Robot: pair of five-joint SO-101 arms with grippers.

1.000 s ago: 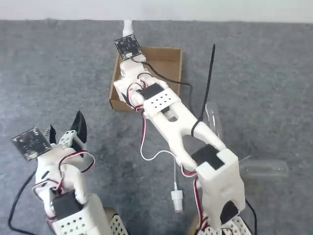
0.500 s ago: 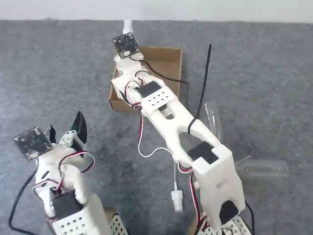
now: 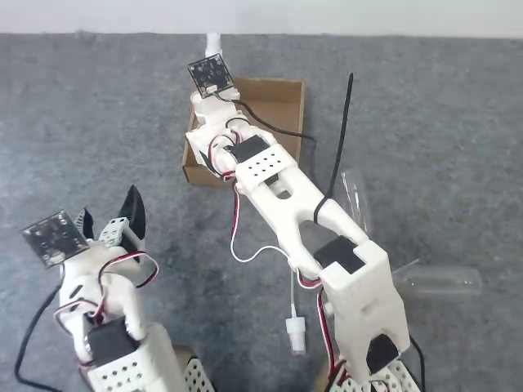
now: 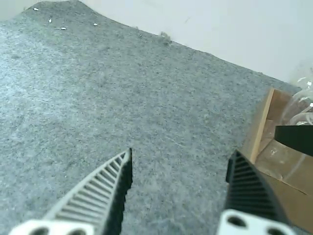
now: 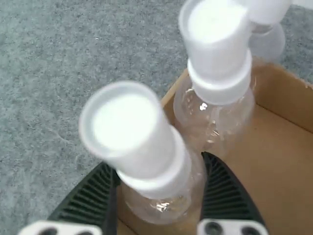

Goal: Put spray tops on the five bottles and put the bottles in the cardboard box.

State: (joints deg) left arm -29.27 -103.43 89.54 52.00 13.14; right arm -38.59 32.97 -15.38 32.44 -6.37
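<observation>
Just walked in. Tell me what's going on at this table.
The right gripper has its fingers closed on a capped clear bottle, holding it tilted at the edge of the cardboard box, beside another capped bottle standing inside. The left gripper sits open above the carpet, holding nothing. A clear bottle without a top, a second one and a loose spray top rest on the carpet, outside the box.

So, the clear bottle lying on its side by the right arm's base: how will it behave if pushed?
The clear bottle lies on its side and looks round, so it would probably roll. It looks empty, so likely light. The grey felt may slow it slightly.
</observation>
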